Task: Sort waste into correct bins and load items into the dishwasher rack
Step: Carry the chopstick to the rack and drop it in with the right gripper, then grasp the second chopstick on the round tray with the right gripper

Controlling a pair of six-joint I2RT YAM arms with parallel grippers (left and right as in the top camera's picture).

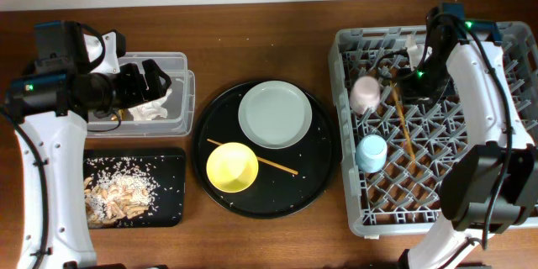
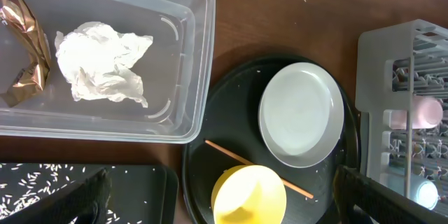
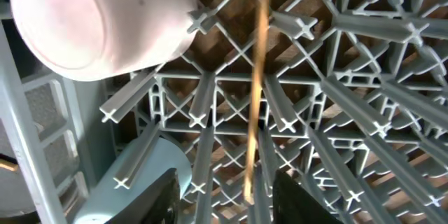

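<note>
Wooden chopstick (image 1: 403,130) lies in the rack (image 1: 349,210) — pink cup (image 1: 365,92) beside it.

Soft, even light falls from above. The overhead view is bright and sharp, with only faint short shadows on the brown surface (image 1: 252,34) and a mild sheen on the plate (image 1: 275,114). The wrapper (image 2: 24,49) glints gold. Up close, the chopstick (image 3: 256,98) is blurred and the pink cup (image 3: 98,21) looks soft.
</note>
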